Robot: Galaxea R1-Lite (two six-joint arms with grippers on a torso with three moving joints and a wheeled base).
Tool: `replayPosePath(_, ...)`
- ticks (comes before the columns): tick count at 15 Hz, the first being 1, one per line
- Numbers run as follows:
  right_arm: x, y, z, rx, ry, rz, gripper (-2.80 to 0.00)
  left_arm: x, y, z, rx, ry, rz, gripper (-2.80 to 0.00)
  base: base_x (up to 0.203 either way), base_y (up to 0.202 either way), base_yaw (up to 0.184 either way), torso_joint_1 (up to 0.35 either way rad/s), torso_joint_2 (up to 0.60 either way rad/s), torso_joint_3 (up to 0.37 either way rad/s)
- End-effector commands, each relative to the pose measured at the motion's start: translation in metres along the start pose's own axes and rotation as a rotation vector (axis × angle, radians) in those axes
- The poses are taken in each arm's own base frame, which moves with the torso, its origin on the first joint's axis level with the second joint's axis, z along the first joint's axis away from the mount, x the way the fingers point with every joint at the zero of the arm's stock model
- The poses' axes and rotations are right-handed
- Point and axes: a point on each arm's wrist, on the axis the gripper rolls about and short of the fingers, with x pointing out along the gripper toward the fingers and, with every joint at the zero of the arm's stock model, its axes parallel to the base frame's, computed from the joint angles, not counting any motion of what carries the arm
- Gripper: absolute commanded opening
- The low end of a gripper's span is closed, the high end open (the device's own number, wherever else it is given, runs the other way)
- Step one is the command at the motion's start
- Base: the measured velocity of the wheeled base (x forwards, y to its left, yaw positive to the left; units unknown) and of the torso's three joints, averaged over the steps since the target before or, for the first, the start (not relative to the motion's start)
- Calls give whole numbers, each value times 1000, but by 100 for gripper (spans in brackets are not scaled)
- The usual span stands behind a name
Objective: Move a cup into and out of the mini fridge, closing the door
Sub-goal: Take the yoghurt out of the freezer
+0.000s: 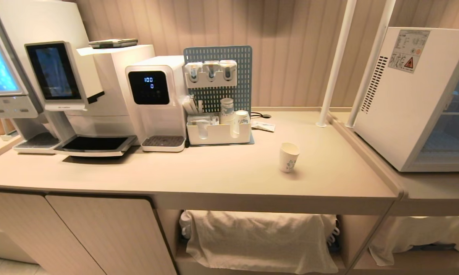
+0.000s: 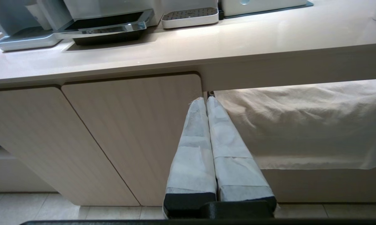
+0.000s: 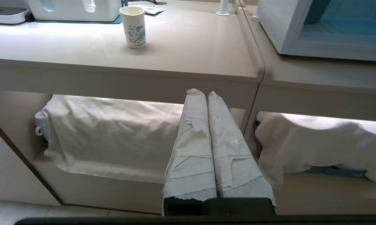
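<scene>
The right tool (image 3: 205, 92), tips pressed together, hangs below the counter (image 3: 188, 56) where the cup (image 3: 133, 27) stands upright.

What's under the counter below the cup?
Below the cup, the counter has an open shelf draped with a white cloth. Whatever lies beneath the cloth is covered.

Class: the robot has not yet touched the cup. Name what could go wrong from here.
1. The cup is light paper, standing alone on the counter; a closing hand might tip or crush it.
2. The mini fridge sits beyond a raised counter edge; a low carry could catch there.
3. Both hands, left and right, sit shut below the counter.
</scene>
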Motion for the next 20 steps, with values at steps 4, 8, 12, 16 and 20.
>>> replayPosePath(4,0,0,0,0,3,1,-280,0,0,0,1,3,-1,-280,0,-196,-1,4,2,1)
replayPosePath(8,0,0,0,-1,4,1,-280,0,0,0,5,2,-2,-280,0,-196,0,4,-1,4)
replayPosePath(12,0,0,0,-3,5,1,-280,0,0,0,5,3,-1,-280,0,-195,0,5,0,3)
replayPosePath(16,0,0,0,-2,4,1,-280,0,0,0,-2,2,-2,-280,0,-193,1,1,1,2)
replayPosePath(20,0,0,0,-2,4,1,-280,0,0,0,-4,2,-2,-280,0,-195,-1,3,2,-2)
